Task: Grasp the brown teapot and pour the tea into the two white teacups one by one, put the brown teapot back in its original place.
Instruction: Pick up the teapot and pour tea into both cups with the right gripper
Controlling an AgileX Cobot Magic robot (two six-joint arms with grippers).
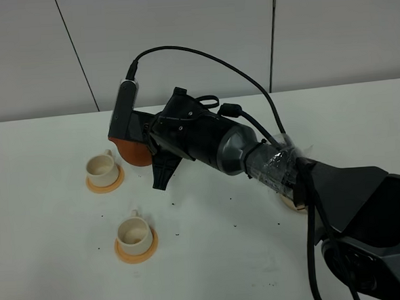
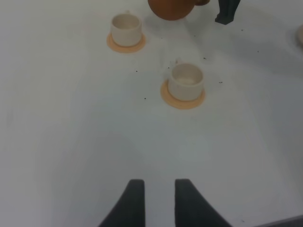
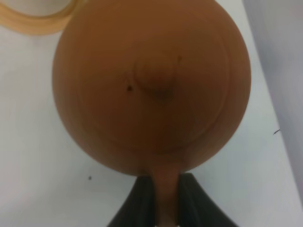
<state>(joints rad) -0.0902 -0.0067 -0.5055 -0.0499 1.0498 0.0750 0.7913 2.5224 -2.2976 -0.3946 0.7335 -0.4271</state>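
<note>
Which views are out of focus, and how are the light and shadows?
Right wrist view: the brown teapot fills the frame up close and is blurred, its lid knob smeared. Left wrist view: mildly soft, yet the teacup beside the teapot and the other teacup are readable. Exterior high view: sharpest, even light, soft shadows; the right arm hides most of the teapot.

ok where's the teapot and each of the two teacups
brown teapot (image 3: pixel 152 85): right wrist view, on its lid knob
teacup by the teapot (image 1: pixel 102 175): exterior high view, on its front wall
other teacup (image 1: pixel 133 230): exterior high view, inside its opening
</note>
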